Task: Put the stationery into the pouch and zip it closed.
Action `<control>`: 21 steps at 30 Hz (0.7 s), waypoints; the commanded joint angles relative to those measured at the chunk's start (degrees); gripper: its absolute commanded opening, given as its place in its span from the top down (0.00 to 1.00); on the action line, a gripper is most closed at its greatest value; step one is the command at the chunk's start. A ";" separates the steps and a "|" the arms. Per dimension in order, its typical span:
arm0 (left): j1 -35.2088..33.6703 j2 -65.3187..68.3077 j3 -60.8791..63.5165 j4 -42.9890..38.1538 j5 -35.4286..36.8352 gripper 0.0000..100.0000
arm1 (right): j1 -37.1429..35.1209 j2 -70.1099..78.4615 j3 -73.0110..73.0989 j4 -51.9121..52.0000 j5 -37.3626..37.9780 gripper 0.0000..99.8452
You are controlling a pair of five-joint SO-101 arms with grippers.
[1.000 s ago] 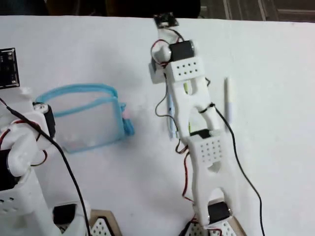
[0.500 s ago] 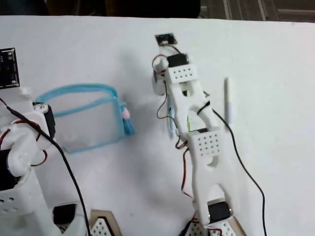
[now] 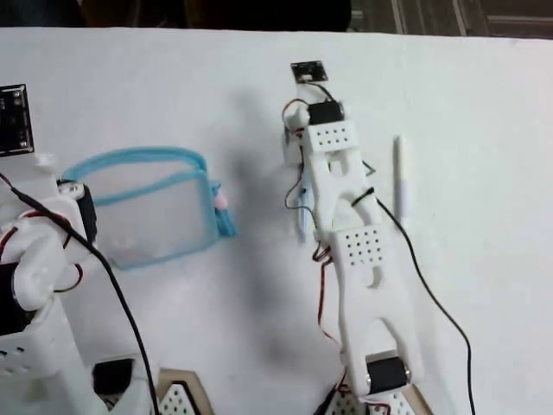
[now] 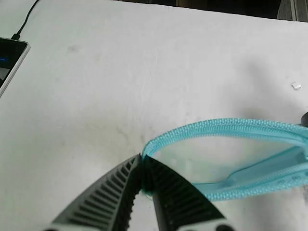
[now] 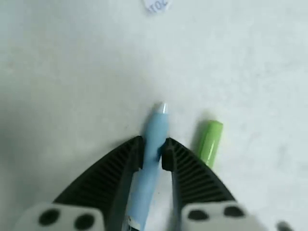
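Pouch [image 3: 147, 207] open on white table [image 3: 484, 86]; room [image 3: 216, 13] beyond dark.

On the table [image 3: 173, 78], left: pouch [image 3: 147, 207], mouth open, L arm [image 3: 39, 259] at its end; centre, R arm [image 3: 363, 251] over blue pen [image 3: 301, 220]; white pen [image 3: 402, 177] nearby.

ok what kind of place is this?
Likely a robotics test bench: a white table, the left arm and right arm mounted side by side, and a blue-zipped pouch staged for handling.
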 commanded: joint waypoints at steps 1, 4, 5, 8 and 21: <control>1.01 4.70 2.73 1.67 -0.35 0.98 | -1.10 -0.84 -6.68 4.09 0.44 0.98; 1.01 4.70 2.73 1.67 -0.35 0.98 | -1.27 -1.71 -12.75 8.57 0.44 0.98; 1.01 4.70 2.73 1.67 -0.35 0.98 | -1.54 -2.15 -15.03 10.59 0.44 0.98; 1.01 4.70 2.73 1.93 -0.35 0.98 | -1.71 -4.26 -19.87 12.26 0.09 0.98; 0.84 4.26 2.73 2.46 -0.35 0.98 | -8.48 -47.25 10.02 12.26 -5.19 0.98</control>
